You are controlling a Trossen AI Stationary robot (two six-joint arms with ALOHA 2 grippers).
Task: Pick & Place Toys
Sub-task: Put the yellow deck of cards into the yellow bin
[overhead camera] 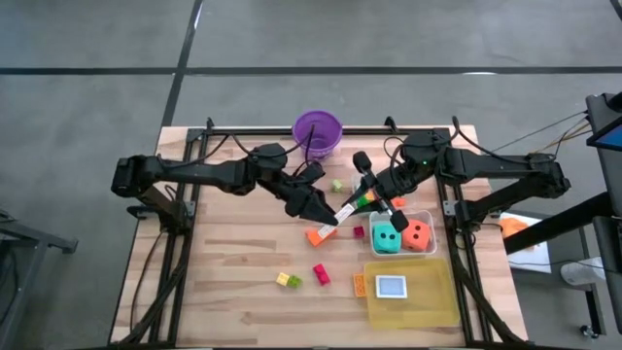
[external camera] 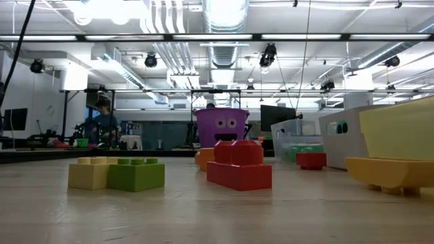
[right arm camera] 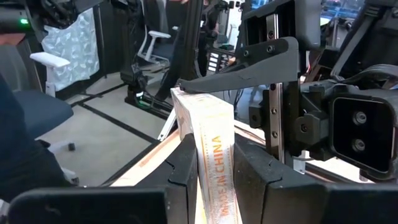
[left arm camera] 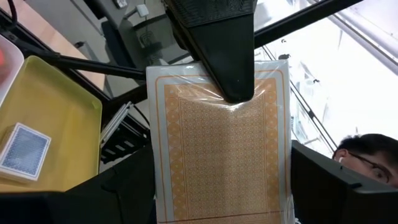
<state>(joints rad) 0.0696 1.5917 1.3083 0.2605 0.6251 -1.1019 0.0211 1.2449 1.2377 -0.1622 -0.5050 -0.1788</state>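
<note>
Passing an orange-backed card pack point(left arm camera: 224, 149) between two grippers above mid-table, near the clear tub point(overhead camera: 429, 216) holding the teal die point(overhead camera: 386, 238) and orange die point(overhead camera: 417, 234). Left gripper point(overhead camera: 326, 216) clamped across the pack's thin side edges, jaws fairly wide; right gripper point(right arm camera: 214, 180) pinched narrow on its broad faces. Judged light, stiff, boxy, with a glossy wrap likely to slip; flat faces the surest hold. Loose blocks point(overhead camera: 288, 280) scattered on pale wood planks, purple bucket point(overhead camera: 317, 131) at the far edge, yellow tray point(overhead camera: 432, 301) close by. Bright workshop beyond, a person seated far off.
</note>
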